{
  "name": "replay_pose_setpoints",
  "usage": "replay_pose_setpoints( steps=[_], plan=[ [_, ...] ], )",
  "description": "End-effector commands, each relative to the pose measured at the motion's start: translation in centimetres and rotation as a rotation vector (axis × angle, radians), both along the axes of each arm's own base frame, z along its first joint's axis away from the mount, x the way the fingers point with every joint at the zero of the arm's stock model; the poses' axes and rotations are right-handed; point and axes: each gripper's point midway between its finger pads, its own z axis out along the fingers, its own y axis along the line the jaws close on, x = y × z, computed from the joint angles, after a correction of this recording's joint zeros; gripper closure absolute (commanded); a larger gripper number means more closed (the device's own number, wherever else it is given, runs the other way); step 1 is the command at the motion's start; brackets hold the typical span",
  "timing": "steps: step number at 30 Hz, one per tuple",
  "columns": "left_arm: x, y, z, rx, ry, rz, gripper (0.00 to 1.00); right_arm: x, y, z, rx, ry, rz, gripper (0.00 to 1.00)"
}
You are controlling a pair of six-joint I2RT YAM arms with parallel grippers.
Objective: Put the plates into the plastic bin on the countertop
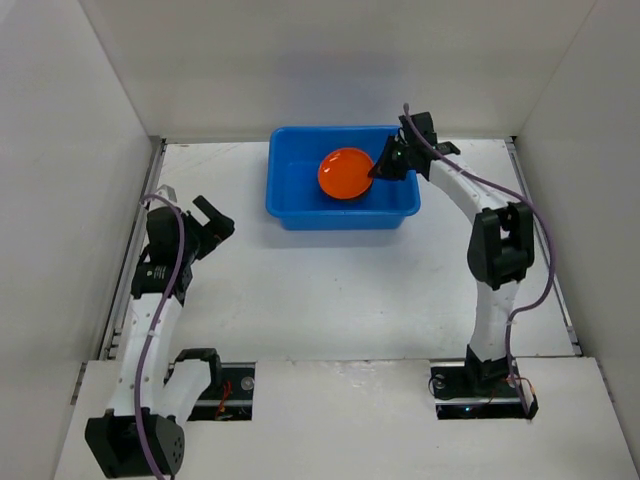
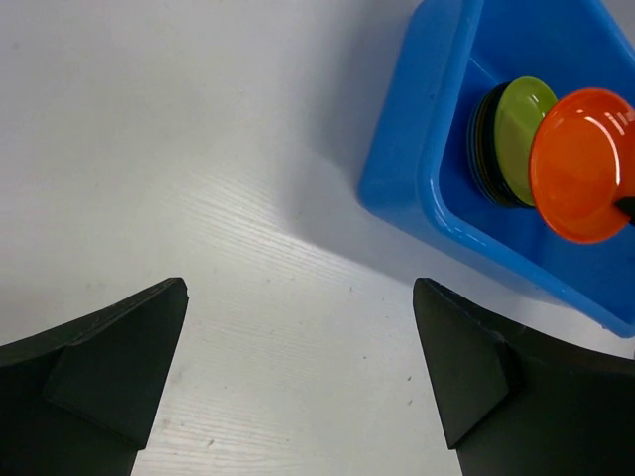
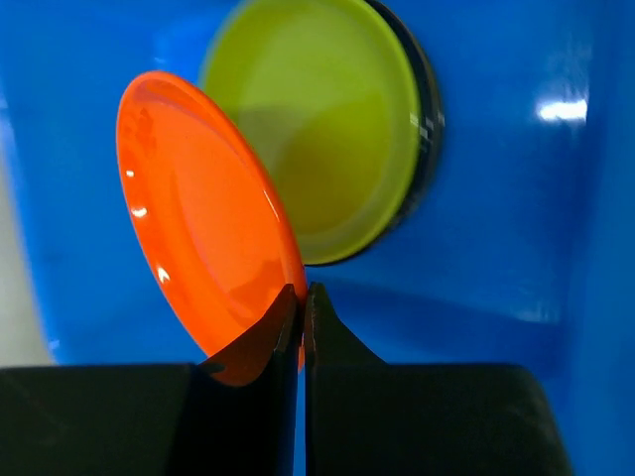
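The blue plastic bin (image 1: 300, 205) stands at the back middle of the white countertop (image 1: 330, 290). My right gripper (image 1: 380, 167) is shut on the rim of the orange plate (image 1: 345, 173) and holds it tilted above the bin's inside. In the right wrist view the orange plate (image 3: 198, 208) hangs over a lime green plate (image 3: 327, 119) that lies on black plates (image 3: 429, 109) in the bin (image 3: 496, 248). My left gripper (image 1: 212, 222) is open and empty over the countertop at the left. The left wrist view shows the bin (image 2: 417, 169), the green plate (image 2: 516, 124) and the orange plate (image 2: 580, 164).
White walls (image 1: 80, 120) enclose the countertop on the left, back and right. No other plates show on the countertop. The bin sits near the back wall.
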Motion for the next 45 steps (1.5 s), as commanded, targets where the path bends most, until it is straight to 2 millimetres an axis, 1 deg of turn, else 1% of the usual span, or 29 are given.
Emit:
replay_pose_setpoints(
  steps=[1, 4, 6, 12, 16, 19, 22, 23, 24, 25, 27, 28, 29, 30, 32, 33, 34, 36, 38, 39, 40, 42, 45],
  plan=[
    [-1.4, 0.9, -1.0, 0.017, 0.032, 0.032, 0.0, 0.8, 0.4, 1.5, -0.018, -0.052, -0.021, 0.98],
    [-1.9, 1.3, -1.6, 0.021, 0.05, 0.044, 0.0, 1.4, 0.1, -0.2, -0.044, -0.034, -0.043, 0.96],
    [-2.1, 1.5, -1.9, 0.02, 0.058, 0.053, 0.0, 1.8, 0.0, -0.8, -0.059, -0.036, -0.064, 0.95],
    [-2.4, 1.9, -2.8, 0.012, 0.098, 0.065, 0.0, 3.5, -1.3, -1.8, -0.079, -0.05, -0.137, 0.95],
    [-2.6, 1.9, -3.0, 0.012, 0.106, 0.072, 0.0, 4.3, -1.6, -2.3, -0.074, -0.044, -0.152, 0.93],
    [-2.6, 1.8, -3.0, 0.012, 0.102, 0.065, 0.0, 4.7, -1.6, -2.5, -0.077, -0.044, -0.155, 0.84],
    [-2.7, 1.6, -3.1, 0.015, 0.112, 0.054, 0.0, 5.0, -1.4, -2.1, -0.066, -0.057, -0.159, 0.71],
    [-2.7, 1.6, -3.2, 0.014, 0.116, 0.054, 0.0, 5.1, -1.3, -1.8, -0.062, -0.067, -0.158, 0.64],
    [-2.7, 1.6, -3.3, 0.014, 0.118, 0.052, 0.0, 5.3, -1.2, -1.1, -0.054, -0.082, -0.163, 0.5],
    [-2.7, 1.5, -3.3, 0.014, 0.119, 0.051, 0.0, 5.4, -1.2, -0.1, -0.046, -0.105, -0.165, 0.42],
    [-2.7, 1.5, -3.4, 0.013, 0.121, 0.05, 0.0, 5.5, -1.1, 2.9, -0.023, -0.173, -0.169, 0.3],
    [-2.8, 1.5, -3.4, 0.011, 0.121, 0.052, 0.0, 5.5, -1.2, 5.0, -0.012, -0.218, -0.171, 0.26],
    [-2.8, 1.5, -3.4, 0.008, 0.121, 0.055, 0.0, 5.4, -1.1, 7.3, 0.002, -0.271, -0.171, 0.24],
    [-2.8, 1.5, -3.4, 0.007, 0.121, 0.056, 0.0, 5.1, -1.0, 10.1, 0.021, -0.331, -0.166, 0.22],
    [-2.8, 1.4, -3.5, 0.003, 0.122, 0.057, 0.0, 3.8, -0.4, 16.0, 0.057, -0.464, -0.148, 0.15],
    [-2.9, 1.4, -3.6, 0.002, 0.122, 0.056, 0.0, 2.6, -0.3, 19.4, 0.067, -0.545, -0.139, 0.02],
    [-2.9, 1.3, -3.6, 0.002, 0.119, 0.053, 0.0, 1.6, -0.3, 21.8, 0.065, -0.606, -0.131, 0.0],
    [-3.0, 1.1, -3.9, 0.001, 0.127, 0.048, 0.0, -0.6, -0.6, 25.3, 0.036, -0.708, -0.123, 0.0],
    [-3.2, 0.9, -4.5, 0.005, 0.147, 0.038, 0.0, -3.0, -1.2, 26.9, -0.019, -0.775, -0.133, 0.0],
    [-3.3, 0.6, -4.7, 0.002, 0.154, 0.029, 0.0, -4.1, -1.7, 27.1, -0.059, -0.797, -0.144, 0.0],
    [-3.5, 0.3, -5.1, 0.002, 0.167, 0.017, 0.0, -5.4, -2.6, 26.5, -0.114, -0.808, -0.165, 0.0],
    [-3.9, -0.2, -5.4, 0.001, 0.176, 0.001, 0.0, -7.4, -4.6, 24.7, -0.218, -0.804, -0.226, 0.0],
    [-4.9, -0.7, -6.2, 0.015, 0.199, -0.018, 0.0, -10.5, -8.7, 19.9, -0.403, -0.739, -0.34, 0.0]
  ],
)
